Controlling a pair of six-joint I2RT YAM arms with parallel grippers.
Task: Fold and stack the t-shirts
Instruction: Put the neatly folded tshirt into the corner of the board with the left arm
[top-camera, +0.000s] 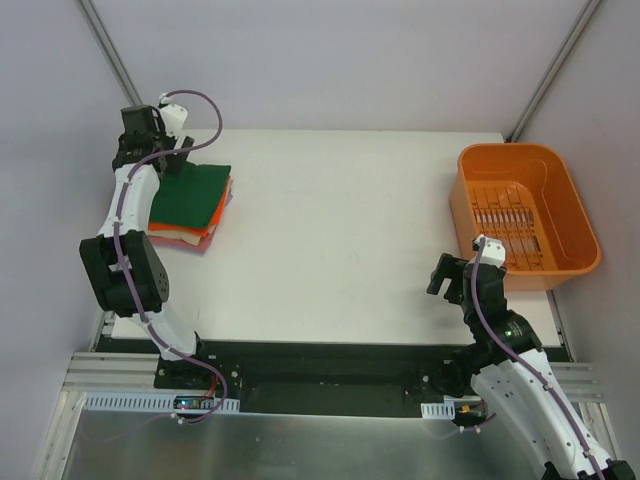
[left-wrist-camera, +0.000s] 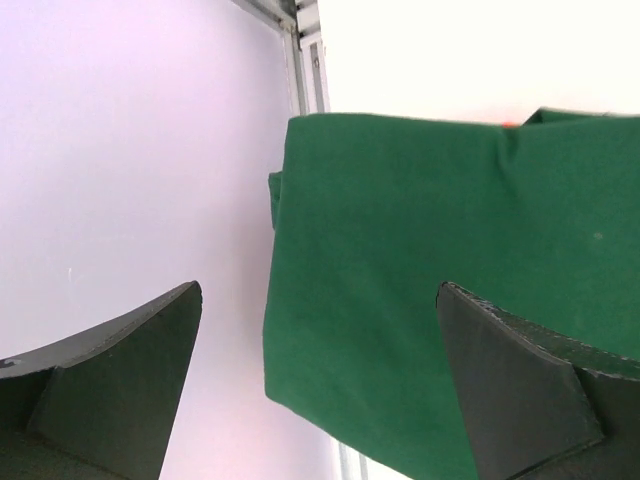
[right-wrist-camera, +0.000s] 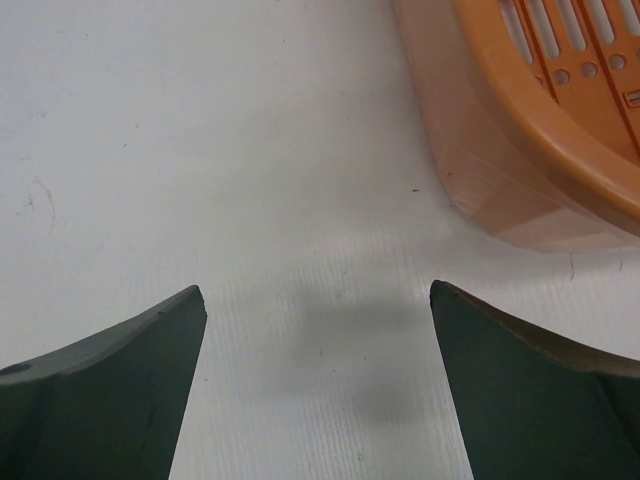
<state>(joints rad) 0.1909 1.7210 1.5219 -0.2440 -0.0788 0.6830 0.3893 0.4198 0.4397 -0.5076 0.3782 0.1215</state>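
Note:
A stack of folded t-shirts lies at the table's far left: the dark green t-shirt (top-camera: 193, 192) on top, the orange one (top-camera: 219, 211) under it, then cream (top-camera: 183, 236) and pink (top-camera: 200, 245) edges at the bottom. My left gripper (top-camera: 165, 155) hangs open and empty over the stack's back left corner; its wrist view shows the green shirt (left-wrist-camera: 440, 280) between and beyond the fingers (left-wrist-camera: 130, 370). My right gripper (top-camera: 447, 278) is open and empty above bare table near the front right, its fingers (right-wrist-camera: 120, 380) wide apart.
An empty orange plastic basket (top-camera: 580, 215) stands at the right, just beyond my right gripper; its corner shows in the right wrist view (right-wrist-camera: 520, 130). The white table (top-camera: 340, 230) ends close to the stack's left side.

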